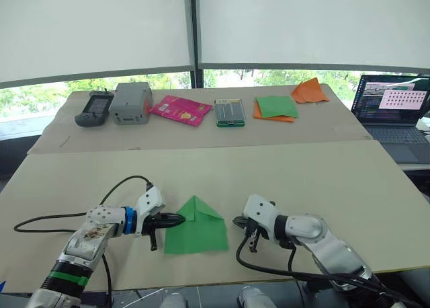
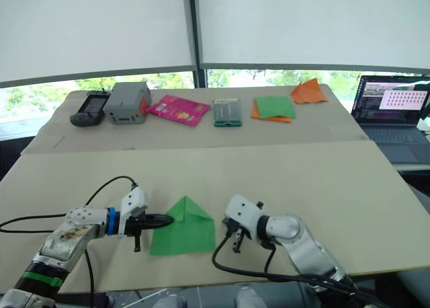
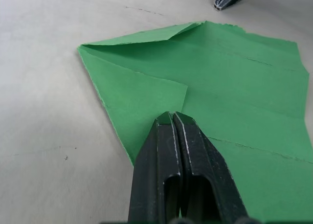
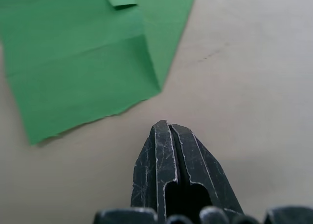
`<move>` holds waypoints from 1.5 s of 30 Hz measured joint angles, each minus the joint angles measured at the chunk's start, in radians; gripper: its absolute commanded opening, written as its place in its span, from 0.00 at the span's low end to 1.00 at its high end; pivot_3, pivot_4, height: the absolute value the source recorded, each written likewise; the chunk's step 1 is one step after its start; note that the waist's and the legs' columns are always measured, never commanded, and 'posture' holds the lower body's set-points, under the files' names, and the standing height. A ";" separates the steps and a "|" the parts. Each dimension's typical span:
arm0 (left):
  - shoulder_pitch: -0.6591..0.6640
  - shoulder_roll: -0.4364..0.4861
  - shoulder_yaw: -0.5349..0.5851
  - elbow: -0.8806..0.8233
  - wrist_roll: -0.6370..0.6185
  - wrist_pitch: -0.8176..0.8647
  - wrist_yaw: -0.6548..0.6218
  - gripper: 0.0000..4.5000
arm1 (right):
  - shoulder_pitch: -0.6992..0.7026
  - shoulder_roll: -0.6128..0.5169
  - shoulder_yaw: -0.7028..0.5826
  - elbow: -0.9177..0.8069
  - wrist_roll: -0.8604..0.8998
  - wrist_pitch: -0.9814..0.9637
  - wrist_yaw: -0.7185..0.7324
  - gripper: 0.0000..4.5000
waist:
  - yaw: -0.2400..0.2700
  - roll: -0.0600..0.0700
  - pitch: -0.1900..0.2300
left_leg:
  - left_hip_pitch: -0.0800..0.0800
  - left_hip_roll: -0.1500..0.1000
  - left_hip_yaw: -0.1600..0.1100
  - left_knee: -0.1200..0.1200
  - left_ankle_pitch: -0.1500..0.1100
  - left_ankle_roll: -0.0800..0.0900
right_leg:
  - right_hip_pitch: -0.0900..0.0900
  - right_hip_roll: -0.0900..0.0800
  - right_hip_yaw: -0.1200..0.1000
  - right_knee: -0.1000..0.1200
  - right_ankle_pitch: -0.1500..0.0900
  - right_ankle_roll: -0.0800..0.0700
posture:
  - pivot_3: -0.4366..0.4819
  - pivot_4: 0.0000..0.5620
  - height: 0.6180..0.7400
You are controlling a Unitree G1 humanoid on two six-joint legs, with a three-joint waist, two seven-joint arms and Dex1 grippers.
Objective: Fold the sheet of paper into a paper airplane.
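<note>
A bright green sheet of paper [image 1: 195,227] lies flat on a pale table [image 1: 302,180], directly between the robot's two claws. Its two far corners are already folded in, giving it a pointed, house-like outline with the tip aimed away from the robot, and faint creases run across the flat lower part. That looks like an early stage of a paper airplane: the nose is formed, but the body still appears to need folding lengthwise and the wings turned down.

The left gripper [image 1: 176,220] reaches in from the robot's left, its arm low and nearly level with the table. Its two black fingers are pressed together, and the tips rest on or just over the sheet's near left edge, beside the folded flap; nothing is pinched between them.

The right gripper [image 1: 238,222] sits just off the sheet's right edge, not touching the paper, fingers also pressed together and empty. Its forearm angles in from the robot's right, low over the table.
</note>
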 measured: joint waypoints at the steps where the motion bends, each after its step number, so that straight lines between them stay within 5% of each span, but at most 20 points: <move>1: 0.002 0.000 0.000 -0.001 0.000 0.000 0.000 0.02 | 0.004 0.001 0.005 -0.004 0.009 0.000 0.014 0.00 | 0.000 0.000 0.000 | 0.000 0.000 0.000 0.000 0.000 0.000 | 0.000 0.000 0.000 0.000 0.000 0.000 | 0.48 0.27 1.00; 17: 0.024 0.009 0.014 -0.032 0.000 0.017 0.017 0.02 | 0.007 0.139 0.038 0.081 0.053 -0.052 0.041 0.00 | -0.003 0.000 -0.001 | 0.001 0.001 0.000 0.000 0.000 0.000 | -0.001 0.000 0.000 0.001 0.000 0.000 | 0.48 0.27 1.00; 30: 0.022 0.008 0.013 -0.044 0.000 0.024 0.025 0.02 | 0.020 0.123 -0.012 0.055 0.150 -0.003 0.046 0.00 | -0.001 0.002 0.000 | 0.000 0.000 0.000 0.000 0.000 0.000 | -0.001 0.000 0.000 0.000 0.000 0.000 | 0.48 0.27 1.00; 38: 0.020 0.008 0.006 -0.043 0.000 0.024 0.021 0.02 | 0.103 0.002 -0.109 -0.170 0.264 0.090 0.071 0.00 | 0.001 0.001 0.000 | 0.000 0.000 0.000 -0.001 -0.001 -0.001 | 0.000 0.000 0.000 -0.001 0.000 0.000 | 0.48 0.27 1.00; 45: 0.017 0.012 0.001 -0.042 0.001 0.032 0.023 0.02 | 0.146 -0.013 0.006 -0.266 0.327 0.132 0.078 0.00 | -0.001 -0.001 0.002 | 0.000 0.000 0.000 0.000 -0.004 -0.007 | -0.002 0.000 0.000 -0.001 0.000 0.000 | 0.48 0.27 1.00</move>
